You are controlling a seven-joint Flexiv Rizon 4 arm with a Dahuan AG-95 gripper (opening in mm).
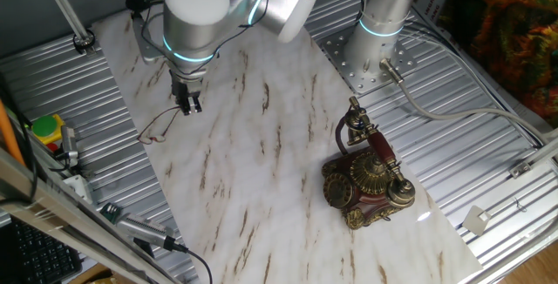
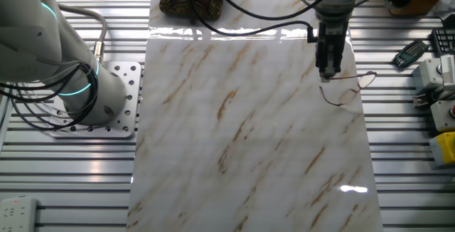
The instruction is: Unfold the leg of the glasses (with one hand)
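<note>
Your gripper (image 2: 328, 75) is right at the glasses (image 2: 347, 88), whose frame stretches sideways from the fingertips; the jaws are nearly closed.

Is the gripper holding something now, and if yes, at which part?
It cannot be told. The gripper stands well above the board, its tips right at the thin wire frame, but neither view shows whether the fingers actually pinch the frame or a leg.

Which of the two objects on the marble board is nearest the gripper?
The glasses: the thin wire frame is right at the gripper's fingertips near the board's edge. The antique telephone stands far off on the board's other side.
</note>
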